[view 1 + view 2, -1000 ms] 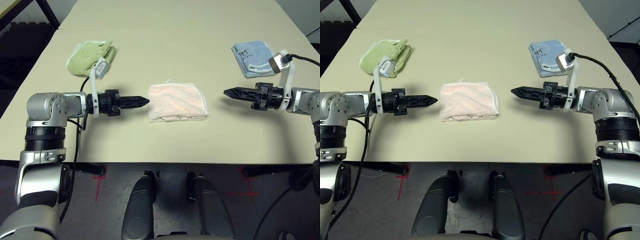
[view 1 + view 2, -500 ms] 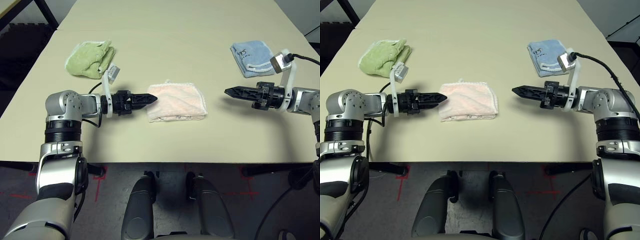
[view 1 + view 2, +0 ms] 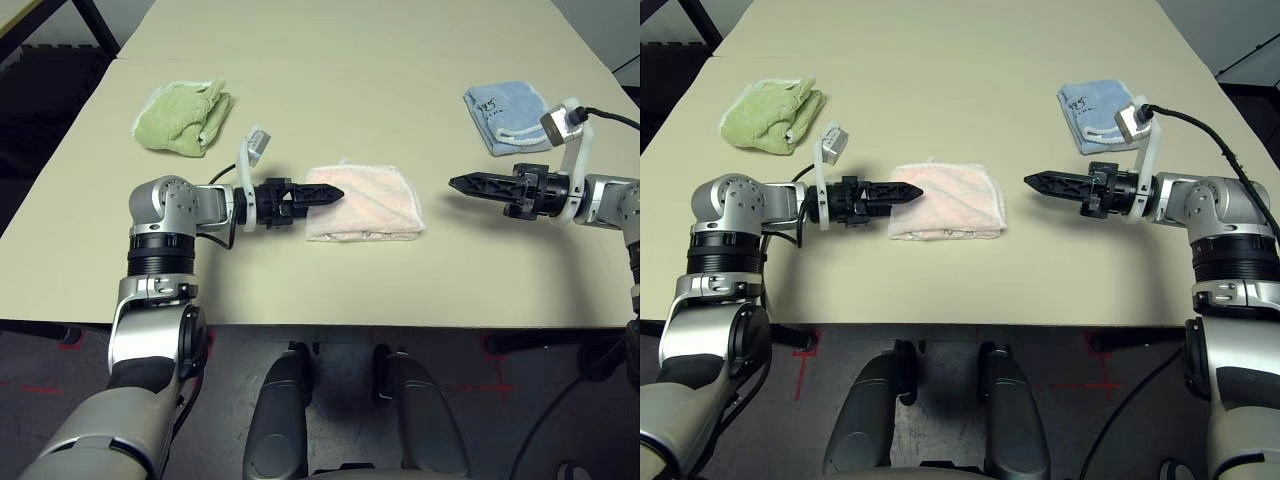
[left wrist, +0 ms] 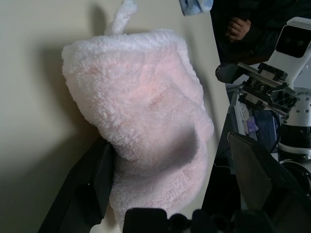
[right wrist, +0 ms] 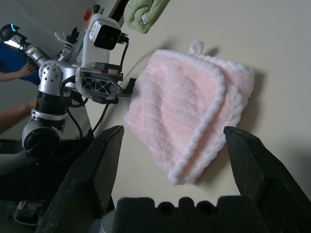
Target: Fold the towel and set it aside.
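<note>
Left wrist view is showing the left gripper [image 3: 335,194] with fingers spread, straddling the folded towel's [image 3: 372,201] edge mid-table [image 3: 330,90]; the right gripper [image 3: 455,183], fingers spread, is hovering apart.

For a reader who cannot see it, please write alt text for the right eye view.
A folded pink towel lies mid-table, and the left gripper reaches over its near-left edge. The right gripper hangs apart from it on the other side. A green towel and a blue towel lie farther back, left and right.
</note>
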Controlling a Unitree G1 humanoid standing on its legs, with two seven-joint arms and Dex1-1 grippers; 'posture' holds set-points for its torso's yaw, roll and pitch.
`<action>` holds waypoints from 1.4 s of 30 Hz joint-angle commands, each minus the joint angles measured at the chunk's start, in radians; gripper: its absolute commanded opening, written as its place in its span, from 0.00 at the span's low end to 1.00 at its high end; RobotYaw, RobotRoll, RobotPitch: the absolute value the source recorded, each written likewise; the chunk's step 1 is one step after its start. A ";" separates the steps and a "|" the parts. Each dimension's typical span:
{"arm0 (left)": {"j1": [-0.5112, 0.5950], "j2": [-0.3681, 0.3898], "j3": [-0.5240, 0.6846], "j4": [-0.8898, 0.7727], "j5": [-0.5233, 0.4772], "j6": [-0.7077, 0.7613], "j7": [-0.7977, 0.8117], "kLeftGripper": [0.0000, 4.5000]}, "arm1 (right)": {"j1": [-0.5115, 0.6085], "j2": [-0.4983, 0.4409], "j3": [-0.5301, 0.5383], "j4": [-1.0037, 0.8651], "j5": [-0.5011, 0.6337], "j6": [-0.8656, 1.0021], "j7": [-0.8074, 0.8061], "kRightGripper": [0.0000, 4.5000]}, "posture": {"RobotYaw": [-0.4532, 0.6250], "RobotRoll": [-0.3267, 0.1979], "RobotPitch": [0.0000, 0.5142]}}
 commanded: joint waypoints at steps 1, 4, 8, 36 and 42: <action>-0.014 -0.018 0.003 0.014 -0.008 -0.003 0.017 1.00 | 0.012 -0.006 0.000 -0.009 -0.003 -0.004 0.001 0.99 | 0.37 0.62 0.47; -0.004 -0.019 -0.013 0.015 0.016 -0.019 0.040 0.92 | 0.013 -0.005 -0.001 -0.009 -0.003 -0.006 0.000 1.00 | 0.37 0.62 0.46; 0.002 -0.021 -0.015 0.030 0.028 -0.016 0.070 0.61 | 0.017 -0.005 -0.003 -0.013 -0.002 -0.007 -0.002 1.00 | 0.37 0.62 0.46; -0.193 0.102 0.284 0.238 -0.006 -0.343 0.148 0.00 | 0.018 0.001 -0.018 -0.002 -0.001 -0.030 -0.024 1.00 | 0.39 0.62 0.44; -0.309 0.150 0.374 0.410 -0.019 -0.577 0.166 0.00 | 0.007 0.010 -0.013 0.007 -0.002 -0.035 -0.024 1.00 | 0.39 0.62 0.44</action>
